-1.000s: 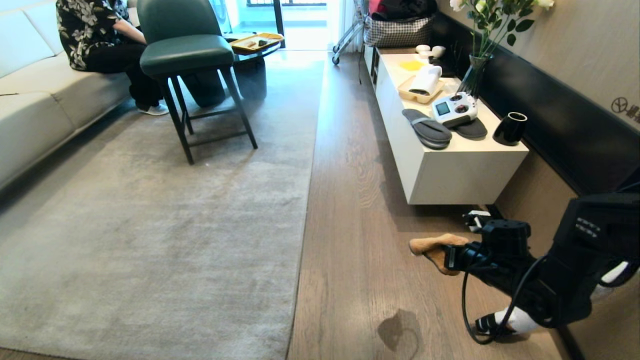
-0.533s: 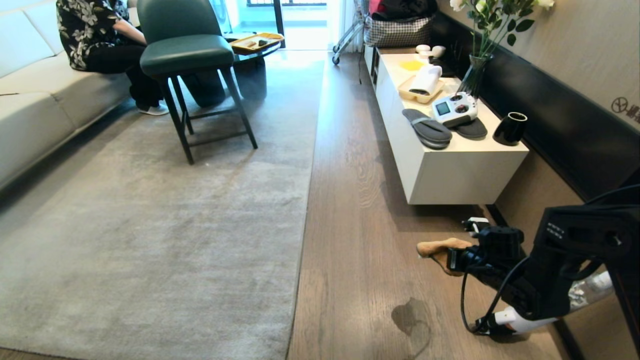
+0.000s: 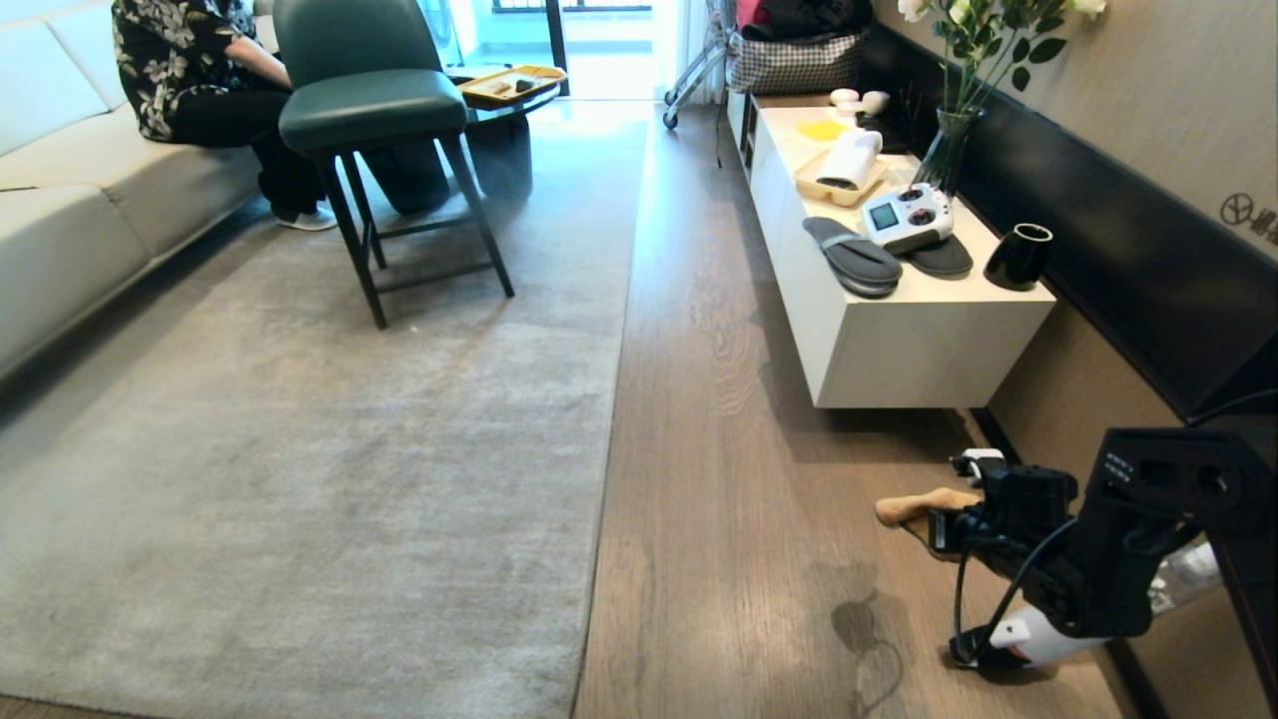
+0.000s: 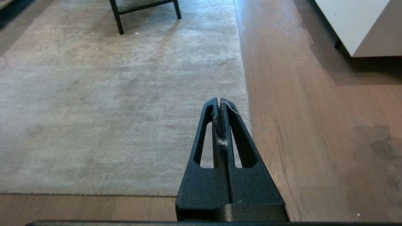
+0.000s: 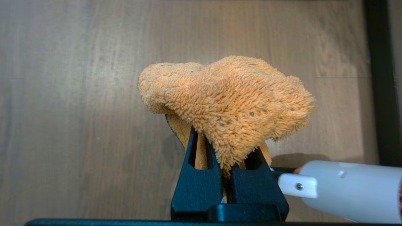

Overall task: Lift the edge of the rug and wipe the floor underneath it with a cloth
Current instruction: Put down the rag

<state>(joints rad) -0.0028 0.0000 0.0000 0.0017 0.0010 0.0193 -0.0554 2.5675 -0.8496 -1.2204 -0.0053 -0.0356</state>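
The orange-yellow fluffy cloth (image 5: 226, 103) is pinched in the right gripper (image 5: 224, 147), whose two dark fingers are pressed tight on a bunched fold while the rest of the rag flops out over the fingertips. In the head view the cloth (image 3: 924, 507) hangs above the brown wood-grain floor (image 3: 739, 559), low and at the lower right, just in front of the white cabinet's near end and well apart from the rug. The right gripper (image 3: 944, 527) points nearly straight down at the floor from a bent black arm, its wrist close above the planks, with a cable looping below it. A dark shadow lies on the floor beneath and in front of it.

The rug edge (image 3: 607, 439) runs straight along the planks, lying flat, with the big grey-beige rug (image 3: 300, 469) spreading away on the robot's left. The left gripper (image 4: 219, 103) shows only in its own wrist view: its fingers are pressed together with nothing but a few wisps of lint and a thread caught between them, held above the rug's right border near its near corner.

Farther off, a green chair (image 3: 374, 110) stands on the rug, a person (image 3: 190, 70) sits on the pale sofa (image 3: 60, 200), and the white cabinet (image 3: 899, 330) carries grey slippers (image 3: 854, 258), a white remote controller (image 3: 907, 218) and a black cup (image 3: 1018, 258).
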